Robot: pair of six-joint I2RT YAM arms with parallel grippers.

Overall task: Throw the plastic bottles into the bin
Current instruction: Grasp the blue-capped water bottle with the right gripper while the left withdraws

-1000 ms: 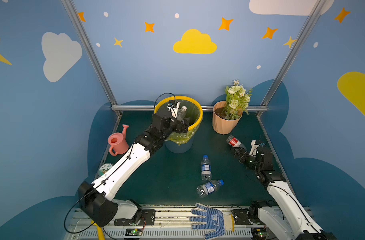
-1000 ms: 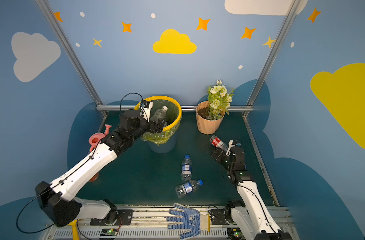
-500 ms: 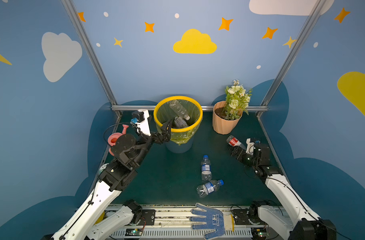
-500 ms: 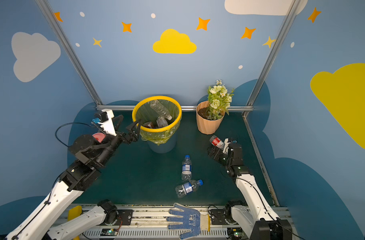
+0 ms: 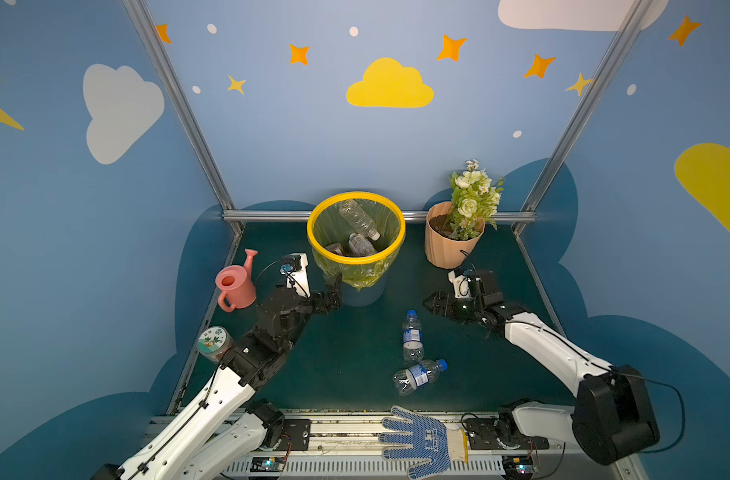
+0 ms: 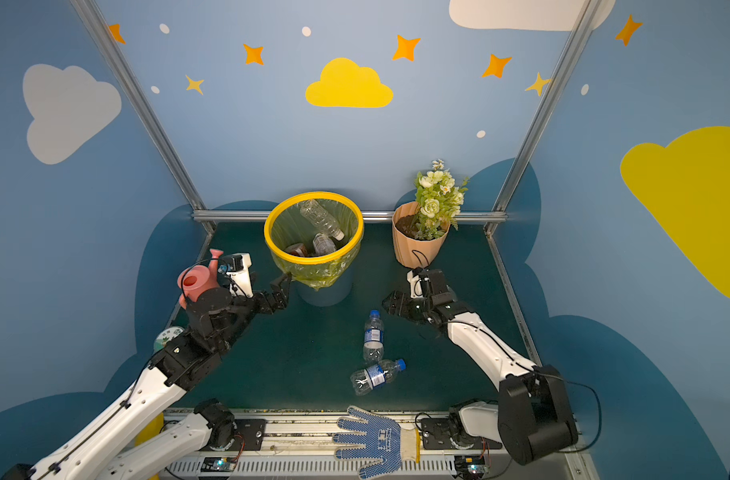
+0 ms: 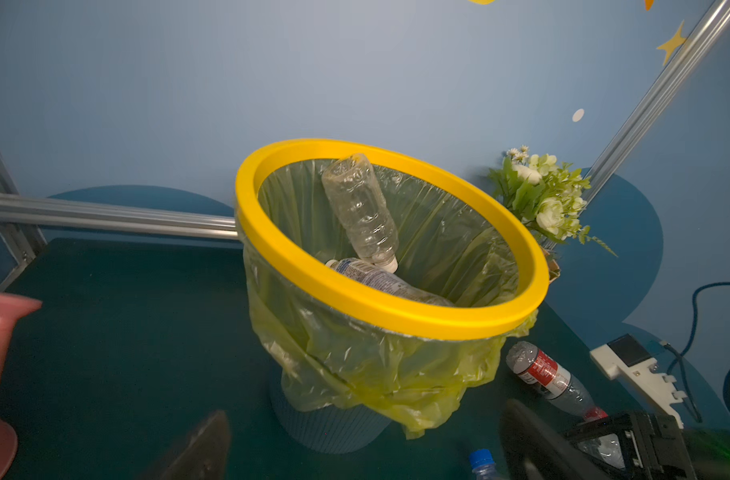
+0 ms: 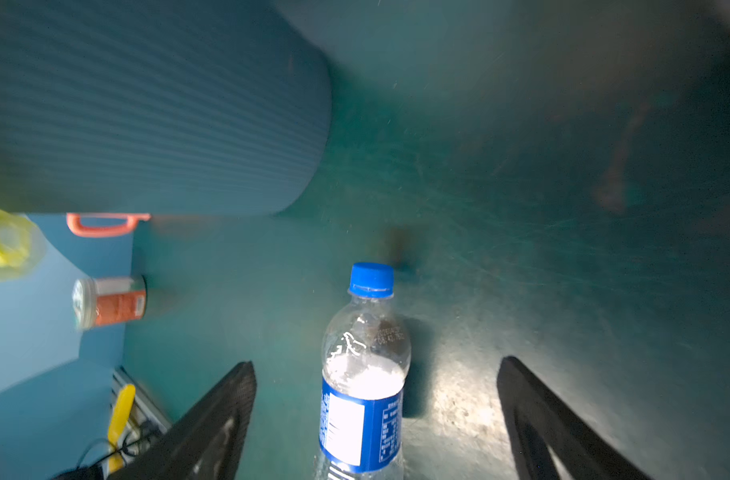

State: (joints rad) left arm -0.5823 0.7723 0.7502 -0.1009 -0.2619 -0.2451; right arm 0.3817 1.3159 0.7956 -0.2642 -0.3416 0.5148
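Observation:
The bin (image 5: 355, 262) (image 6: 313, 262) (image 7: 355, 303), with its yellow rim, stands at the back and holds several clear plastic bottles (image 5: 358, 219) (image 7: 361, 212). Two blue-capped bottles (image 5: 412, 336) (image 5: 419, 376) (image 6: 373, 337) lie on the green floor. My left gripper (image 5: 335, 295) (image 6: 283, 293) (image 7: 363, 453) is open and empty beside the bin. My right gripper (image 5: 429, 302) (image 6: 388, 305) (image 8: 376, 363) is open just right of the upper bottle's cap. That bottle (image 8: 363, 386) shows between its fingers, and contact is unclear. A red-labelled bottle (image 7: 540, 372) lies beyond that gripper.
A peach flowerpot (image 5: 450, 245) with flowers stands right of the bin. A pink watering can (image 5: 234, 286) and a short jar (image 5: 213, 343) sit by the left wall. A blue-dotted glove (image 5: 421, 440) lies on the front rail.
My left gripper came back from over the bin and is in the air at its near left; the bottle it carried now lies in the bin. My right gripper moved left, away from the red-labelled bottle.

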